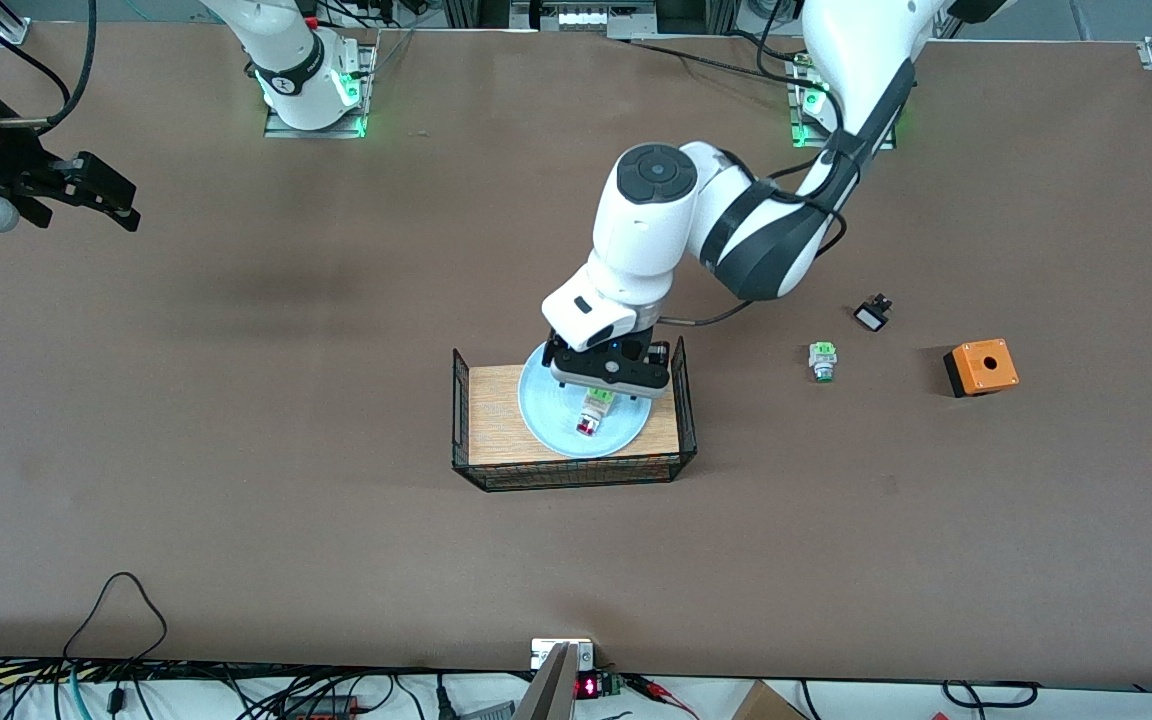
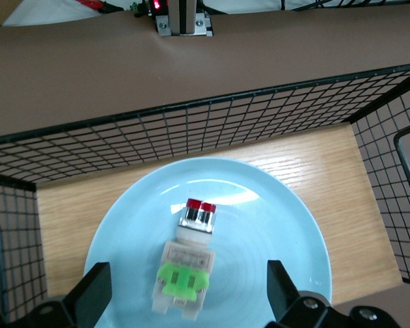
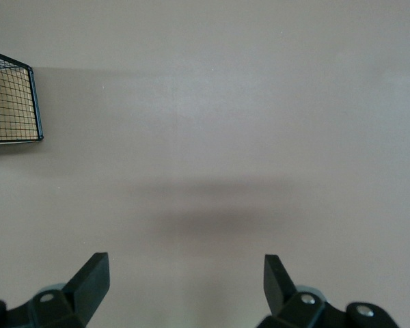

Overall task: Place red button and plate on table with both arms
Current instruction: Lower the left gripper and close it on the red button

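The red button (image 1: pixel 590 414) lies on the pale blue plate (image 1: pixel 546 410), which rests in the light-wood tray (image 1: pixel 492 425) with black wire ends. My left gripper (image 1: pixel 604 392) hangs well above the plate, open. In the left wrist view its fingers (image 2: pixel 96 294) stand on either side of the red button (image 2: pixel 189 253), apart from it, above the plate (image 2: pixel 280 232). My right gripper (image 1: pixel 121 205) waits over the brown table (image 1: pixel 236 480) at the right arm's end; it is open and empty, with only bare table between its tips in the right wrist view (image 3: pixel 184 280).
A similar switch with a green tip (image 1: pixel 822 360), a small black part (image 1: pixel 873 314) and an orange box (image 1: pixel 980 367) lie on the table toward the left arm's end. The tray's wire walls (image 2: pixel 212 130) rise around the plate. A tray corner (image 3: pixel 10 102) shows in the right wrist view.
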Robot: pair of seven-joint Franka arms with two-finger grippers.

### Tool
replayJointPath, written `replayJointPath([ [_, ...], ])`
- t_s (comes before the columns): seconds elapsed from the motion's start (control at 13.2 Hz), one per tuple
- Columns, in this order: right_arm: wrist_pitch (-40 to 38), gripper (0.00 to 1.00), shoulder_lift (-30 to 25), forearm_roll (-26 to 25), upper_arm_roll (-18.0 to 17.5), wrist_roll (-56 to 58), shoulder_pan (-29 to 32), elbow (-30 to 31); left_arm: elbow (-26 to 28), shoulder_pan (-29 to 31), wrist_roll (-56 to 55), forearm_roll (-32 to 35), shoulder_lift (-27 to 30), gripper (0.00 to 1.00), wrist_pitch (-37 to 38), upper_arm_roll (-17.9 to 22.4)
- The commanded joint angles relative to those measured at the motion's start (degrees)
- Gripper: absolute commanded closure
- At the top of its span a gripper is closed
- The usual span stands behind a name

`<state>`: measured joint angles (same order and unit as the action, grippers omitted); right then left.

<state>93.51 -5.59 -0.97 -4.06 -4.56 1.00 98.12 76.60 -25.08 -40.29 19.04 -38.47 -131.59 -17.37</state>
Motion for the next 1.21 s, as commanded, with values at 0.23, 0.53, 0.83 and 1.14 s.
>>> replayJointPath([
  [0.23,0.3,0.0,0.1,0.4,0.1,-0.6,0.1,0.0,-1.8,-0.7,-1.3,6.9,-3.5,0.02,-3.2,0.4],
  [0.53,0.3,0.0,0.1,0.4,0.1,-0.6,0.1,0.0,-0.1,-0.9,-1.1,7.0,-3.7,0.24,-3.3,0.4],
  [0.83,0.4,0.0,0.1,0.4,0.1,-0.5,0.1,0.0,0.3,-0.8,-0.8,7.0,-3.5,0.58,-3.1,0.4],
  [1.14,0.4,0.0,0.2,0.4,0.1,-0.5,0.1,-0.1,-0.3,-0.6,-1.4,6.2,-2.1,0.69,-2.3,0.2],
])
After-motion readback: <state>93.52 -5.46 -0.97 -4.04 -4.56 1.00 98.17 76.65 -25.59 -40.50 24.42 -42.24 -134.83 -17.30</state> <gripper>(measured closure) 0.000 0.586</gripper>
